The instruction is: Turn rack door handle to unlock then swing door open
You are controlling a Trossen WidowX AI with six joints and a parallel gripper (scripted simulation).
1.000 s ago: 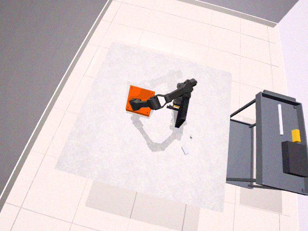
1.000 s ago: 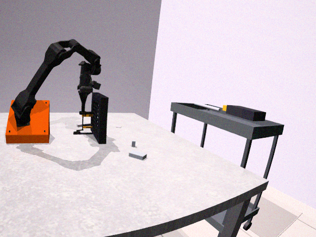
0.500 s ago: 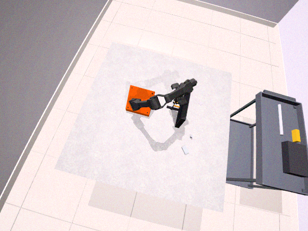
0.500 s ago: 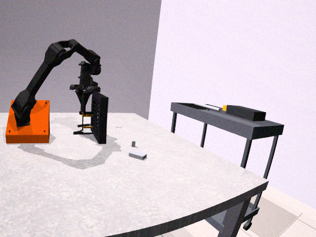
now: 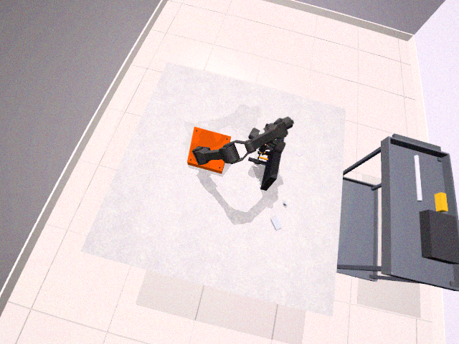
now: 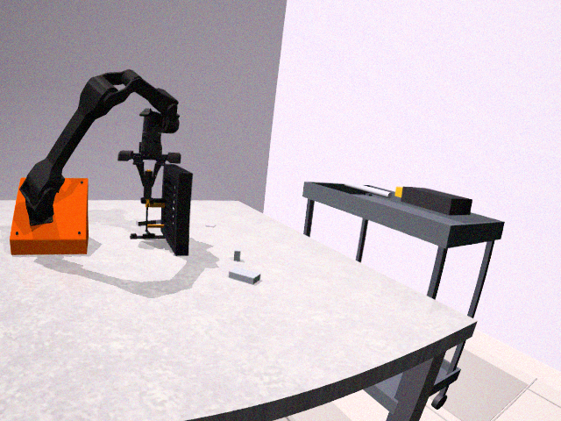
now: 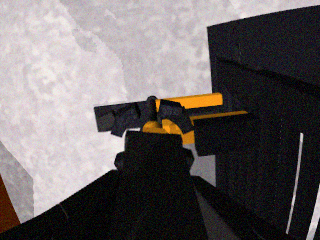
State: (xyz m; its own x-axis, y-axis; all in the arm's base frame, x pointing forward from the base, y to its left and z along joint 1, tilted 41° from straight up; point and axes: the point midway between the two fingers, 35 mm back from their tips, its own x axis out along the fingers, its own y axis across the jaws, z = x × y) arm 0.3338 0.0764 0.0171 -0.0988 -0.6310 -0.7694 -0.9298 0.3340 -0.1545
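My pincer (image 5: pixel 262 150) (image 6: pixel 147 199) (image 7: pixel 154 184) is clamped on the orange handle (image 6: pixel 156 204) (image 7: pixel 189 101), and if I swing before it's fully turned, the door (image 5: pixel 273 166) (image 6: pixel 173 206) (image 7: pixel 265 120) could jam and wrench it loose!

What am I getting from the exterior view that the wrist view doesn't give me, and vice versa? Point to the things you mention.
Exterior only: the cart (image 6: pixel 380 217), and the pale block (image 6: pixel 244 275) and small grey block (image 6: pixel 237 255) on the table.
Wrist only: a close look at the rounded orange part (image 7: pixel 171 127) just past the fingertips.
Both: the gripper (image 6: pixel 148 181) (image 7: pixel 154 184), shut on the handle; the black rack (image 6: pixel 183 212) (image 7: pixel 240 80); orange bars (image 6: pixel 156 204) (image 7: pixel 200 101); part of the orange base (image 6: pixel 72 215) (image 7: pixel 6 210).
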